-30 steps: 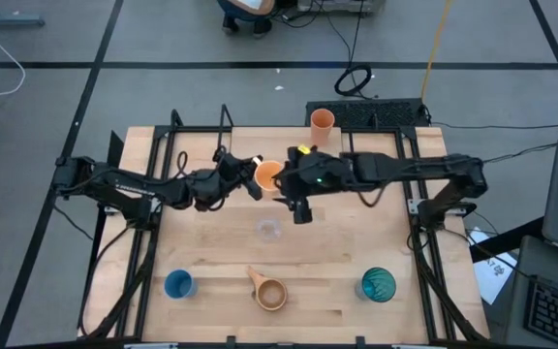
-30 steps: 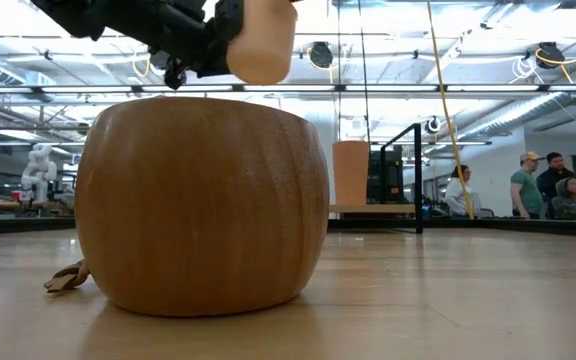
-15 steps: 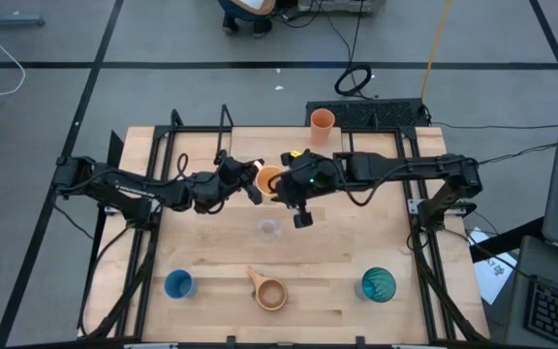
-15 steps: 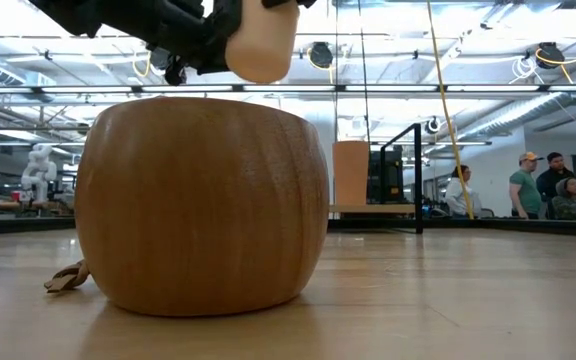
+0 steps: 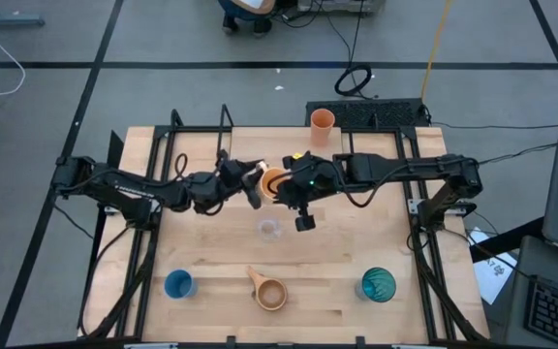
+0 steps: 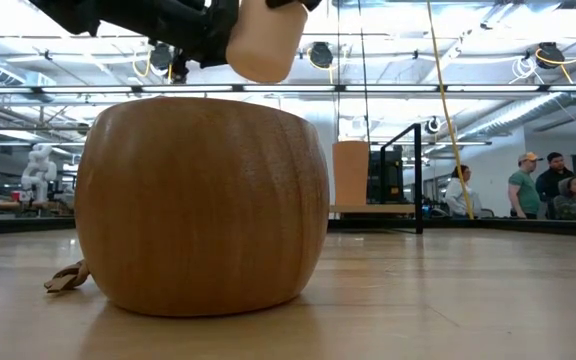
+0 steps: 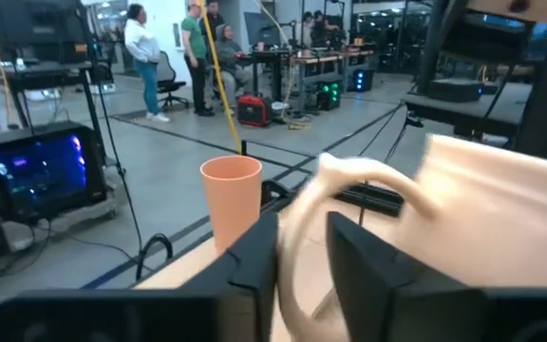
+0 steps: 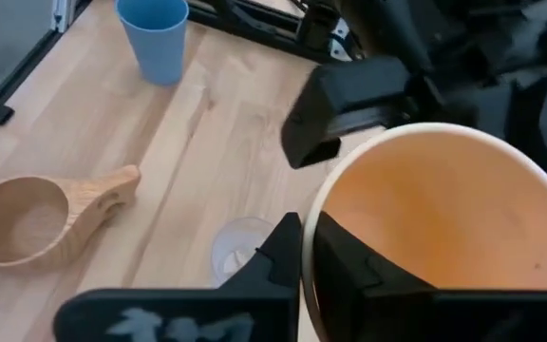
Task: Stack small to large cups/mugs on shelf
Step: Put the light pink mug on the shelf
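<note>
One cup of the six is on the shelf (image 6: 380, 209): an orange cup (image 5: 323, 121) standing upright at the counter's (image 5: 211, 242) 12 o'clock edge. A second vessel, a cream mug (image 5: 273, 180) with an orange inside, is off the counter, in the air just toward 12 o'clock from the middle and short of the shelf. Four are not yet picked up. A tiny clear cup (image 5: 269, 229) stands near the middle, and along the near edge are a blue cup (image 5: 179, 284) at 7 o'clock, a wooden handled mug (image 5: 270, 293) at 6 o'clock and a teal tumbler (image 5: 378, 284) at 5 o'clock. No vessel sits inside another, so the task appears to be at an early stage, with all the nesting left to do.

Both arms meet at the cream mug. The right pincer (image 8: 307, 237) is clamped on its rim, one finger inside the orange bowl and one on the outer wall, the two nearly together with only the wall between them. It appears to carry the mug. The left pincer (image 7: 302, 247) reaches in from 9 o'clock and straddles the mug's handle, its fingers narrowly parted. They lie against or very close to the handle, and they look more like a loose bracket than a firm grip. This looks like a hand-over from left to right.
</note>
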Robot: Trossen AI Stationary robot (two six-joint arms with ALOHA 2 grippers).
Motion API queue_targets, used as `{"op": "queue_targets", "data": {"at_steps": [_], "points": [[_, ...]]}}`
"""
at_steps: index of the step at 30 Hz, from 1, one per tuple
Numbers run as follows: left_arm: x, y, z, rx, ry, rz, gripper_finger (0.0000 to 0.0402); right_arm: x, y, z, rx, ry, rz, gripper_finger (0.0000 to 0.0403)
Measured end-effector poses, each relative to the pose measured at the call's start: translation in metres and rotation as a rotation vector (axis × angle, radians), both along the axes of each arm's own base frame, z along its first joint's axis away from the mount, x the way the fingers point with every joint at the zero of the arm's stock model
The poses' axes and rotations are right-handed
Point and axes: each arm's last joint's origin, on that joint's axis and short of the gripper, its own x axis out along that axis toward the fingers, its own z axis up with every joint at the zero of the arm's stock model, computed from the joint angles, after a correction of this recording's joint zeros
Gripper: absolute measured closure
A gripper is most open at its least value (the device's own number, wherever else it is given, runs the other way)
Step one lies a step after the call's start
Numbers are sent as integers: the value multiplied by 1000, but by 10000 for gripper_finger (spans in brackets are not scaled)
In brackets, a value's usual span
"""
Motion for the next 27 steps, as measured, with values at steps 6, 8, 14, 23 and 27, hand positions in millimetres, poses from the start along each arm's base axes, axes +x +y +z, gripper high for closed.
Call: {"op": "queue_targets", "data": {"at_steps": [6,8,14,23,27], "points": [[-1,-7,0,87,59,20,210,-2,-1,0,33,17,-36,400],[-2,-11,1,133,87,41,186,-3,-1,0,41,21,-45,400],[-13,-25,11,222,128,97,155,-8,-7,7,68,1,-114,401],[-35,-40,26,202,122,39,175,-8,-40,11,153,-51,-259,402],[-42,-41,23,149,158,27,191,-9,-62,13,179,-89,-340,402]]}}
